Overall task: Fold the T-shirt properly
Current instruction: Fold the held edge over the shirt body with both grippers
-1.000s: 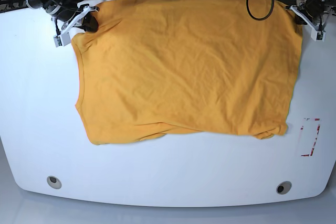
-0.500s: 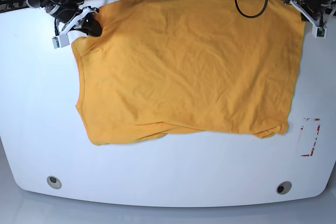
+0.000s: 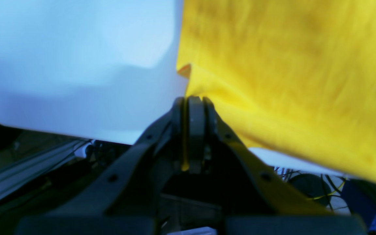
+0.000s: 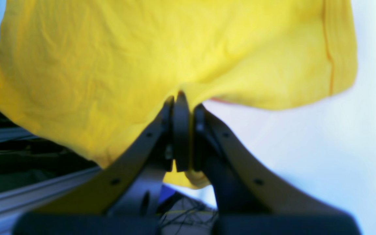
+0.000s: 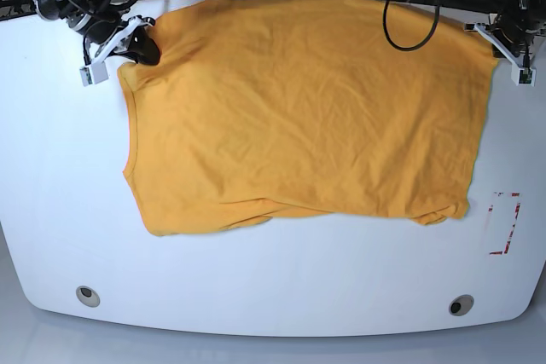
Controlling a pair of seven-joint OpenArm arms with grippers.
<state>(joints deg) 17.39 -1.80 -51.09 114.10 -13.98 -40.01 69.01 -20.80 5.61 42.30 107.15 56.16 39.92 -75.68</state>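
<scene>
Gripping only thin cloth, the left gripper (image 3: 191, 98) and right gripper (image 4: 181, 96) are clamped on the T-shirt (image 5: 307, 108) at the tabletop's (image 5: 51, 176) far corners; slippage may be caused by uneven pulling.

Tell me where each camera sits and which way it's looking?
Base: high above, looking down at the white table, the T-shirt, and both arms at the far corners.
Left wrist: on the left arm, looking along the left gripper, shut on the shirt's edge.
Right wrist: on the right arm, looking along the right gripper, pinching shirt too.
All three views share the T-shirt and table.
</scene>
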